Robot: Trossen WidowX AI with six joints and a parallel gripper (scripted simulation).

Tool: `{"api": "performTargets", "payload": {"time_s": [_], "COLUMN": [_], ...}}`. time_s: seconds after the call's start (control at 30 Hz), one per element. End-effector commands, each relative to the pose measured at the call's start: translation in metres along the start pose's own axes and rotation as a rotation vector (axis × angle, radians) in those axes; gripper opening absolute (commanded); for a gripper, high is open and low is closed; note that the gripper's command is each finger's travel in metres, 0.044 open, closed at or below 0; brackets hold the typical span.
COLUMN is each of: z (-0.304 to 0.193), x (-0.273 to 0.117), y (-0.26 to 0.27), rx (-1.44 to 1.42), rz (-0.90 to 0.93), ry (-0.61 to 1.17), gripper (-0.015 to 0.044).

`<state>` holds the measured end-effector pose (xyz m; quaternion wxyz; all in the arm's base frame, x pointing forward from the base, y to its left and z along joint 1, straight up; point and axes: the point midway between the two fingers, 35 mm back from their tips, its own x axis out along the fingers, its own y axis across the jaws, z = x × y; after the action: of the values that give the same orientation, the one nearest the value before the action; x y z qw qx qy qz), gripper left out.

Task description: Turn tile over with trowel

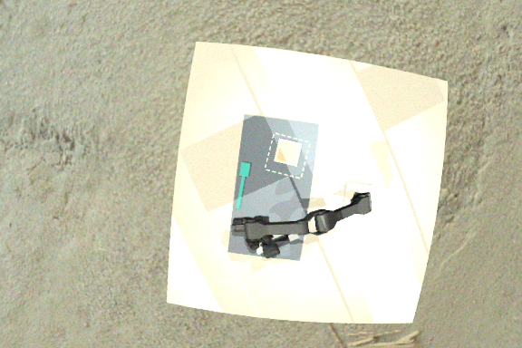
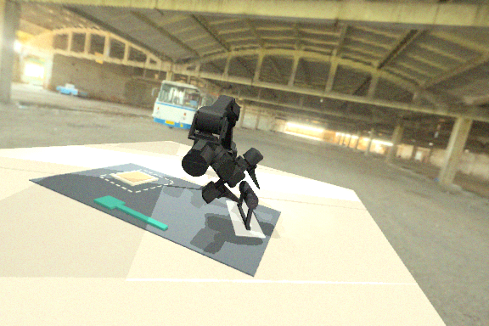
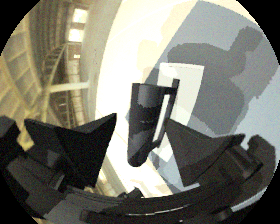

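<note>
The tile [image 1: 294,149] [image 2: 137,177] lies flat on the mat [image 1: 254,138] [image 2: 64,182], inside the dashed outline [image 1: 301,178], with a tan-orange patch in a pale border facing up. The trowel, with a black handle [image 2: 249,196] [image 3: 143,120] and pale flat blade [image 2: 244,232] [image 3: 192,90], is at the mat's other end. Its blade is on or very close to the mat, away from the tile, with the handle above. My gripper [image 2: 248,194] [image 3: 141,119] is open, its fingers apart on either side of the handle. The top view mostly hides the trowel under the arm.
A teal flat-headed tool [image 1: 245,169] [image 2: 109,202] lies along one long edge of the mat, between the tile's end and the arm. The arm [image 1: 283,227] [image 2: 214,122] reaches across the mat from its base on the pale table [image 1: 372,274].
</note>
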<state>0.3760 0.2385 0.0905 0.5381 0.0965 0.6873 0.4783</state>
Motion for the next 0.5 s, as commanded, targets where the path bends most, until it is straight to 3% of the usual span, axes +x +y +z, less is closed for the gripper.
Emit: {"api": "performTargets", "payload": {"time_s": [0.0,0.23,0.47], "z": [-0.013,-0.063,-0.064], "x": [-0.014,-0.042,-0.042], "y": [0.019,0.069,0.07], "rx": [-0.005,0.006,0.006], "rz": [-0.005,-0.011,-0.011], "ry": [-0.005,-0.031,-0.032], "gripper": [0.03,0.03,0.03]}}
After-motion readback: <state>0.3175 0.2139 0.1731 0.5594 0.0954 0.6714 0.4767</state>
